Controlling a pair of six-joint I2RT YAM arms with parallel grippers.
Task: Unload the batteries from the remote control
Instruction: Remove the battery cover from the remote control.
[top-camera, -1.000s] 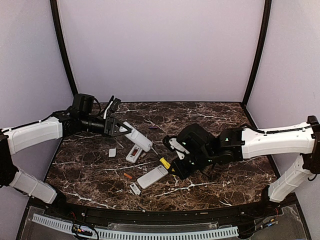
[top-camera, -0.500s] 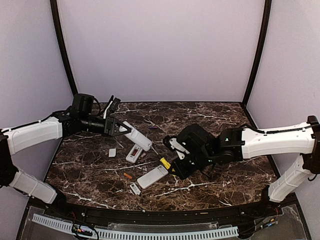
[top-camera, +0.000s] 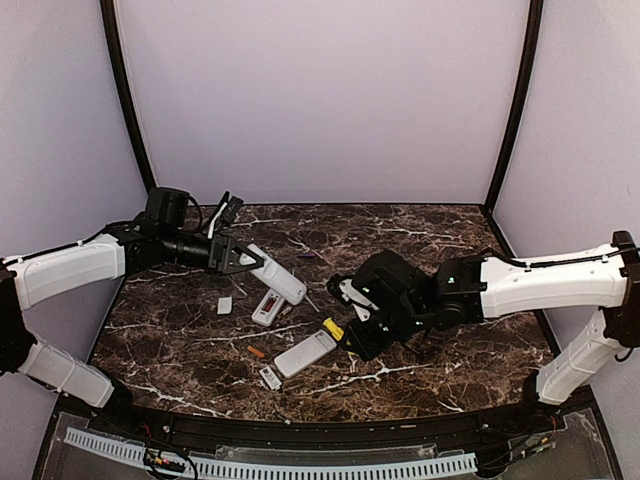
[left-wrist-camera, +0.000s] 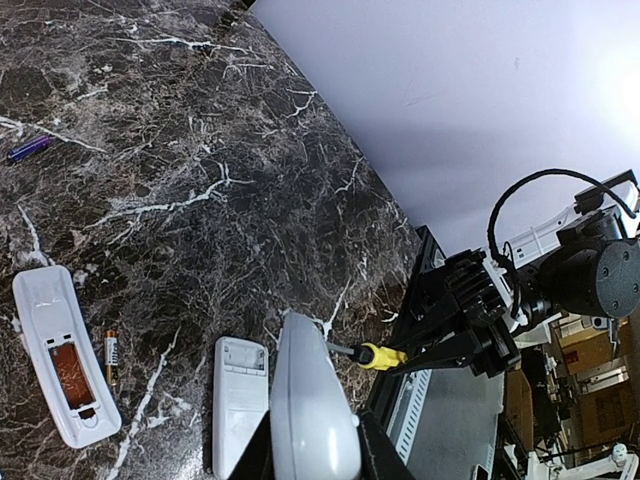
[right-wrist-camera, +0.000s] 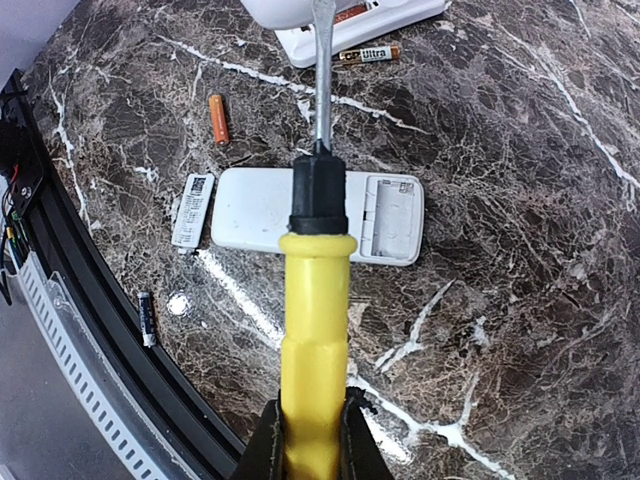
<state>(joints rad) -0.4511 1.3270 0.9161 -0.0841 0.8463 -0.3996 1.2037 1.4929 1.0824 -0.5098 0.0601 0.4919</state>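
Right gripper (right-wrist-camera: 305, 440), bottom centre of wrist view, pinched on yellow-handled screwdriver (right-wrist-camera: 313, 350). Left gripper (left-wrist-camera: 312, 462) clamps pale grey remote (left-wrist-camera: 314, 410), lower centre. Loose orange battery (right-wrist-camera: 219, 117) on dark marble table (right-wrist-camera: 520, 200), upper left; another (right-wrist-camera: 368, 53) touching open white remote (right-wrist-camera: 370, 25), top edge.

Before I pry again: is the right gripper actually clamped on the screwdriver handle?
Touching. The right wrist view shows the right gripper closed against both sides of the yellow screwdriver handle, no gap visible.
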